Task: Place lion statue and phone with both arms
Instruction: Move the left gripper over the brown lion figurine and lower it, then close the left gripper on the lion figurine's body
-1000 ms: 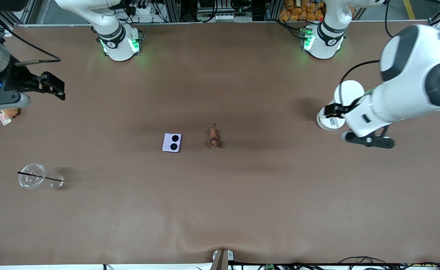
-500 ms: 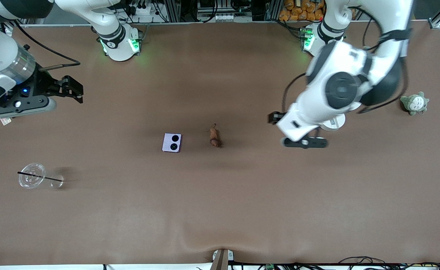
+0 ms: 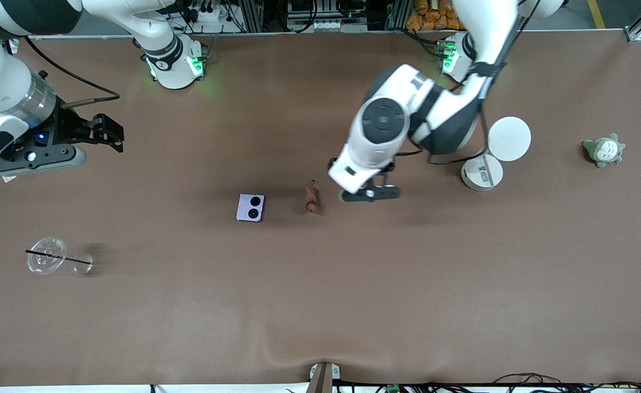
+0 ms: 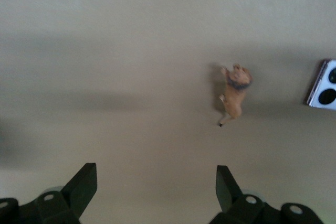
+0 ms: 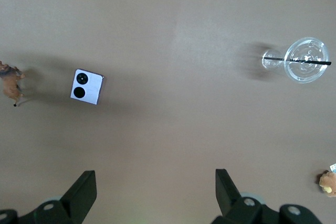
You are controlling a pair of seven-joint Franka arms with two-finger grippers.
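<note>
- Near the middle of the brown table [image 3: 353,305], well away from every edge: the lion statue [image 3: 312,199], small and reddish-brown, lying flat with its thin tail toward the robots' edge.
- Just beside it, toward the right arm's end: the phone [image 3: 250,208], pale purple and nearly square, flat on the table, two round black lenses facing up.
- Apart from each other, not touching; both seen again in the left wrist view, lion statue [image 4: 234,92] and phone [image 4: 324,83].
- Up in the air over bare table just beside the lion statue, toward the left arm's end: the left gripper [image 3: 369,192], fingers spread wide, holding nothing.
- Same wide-spread black fingers [image 4: 84,184] in the left wrist view, with only bare table between them.
- Over the right arm's end of the table, close to that edge: the right gripper [image 3: 102,130], fingers spread too, holding nothing, well apart from the phone.
- Wide gap between its fingers [image 5: 83,188] in the right wrist view as well.
- Toward the right arm's end and nearer the front camera than the phone: a clear plastic cup [image 3: 46,255] standing upright, a black straw [image 3: 58,257] across it.
- Toward the left arm's end: a white round container [image 3: 481,172], with a white round lid [image 3: 509,138] beside it.
- Close to the left arm's end edge: a grey-green plush toy [image 3: 604,150].
</note>
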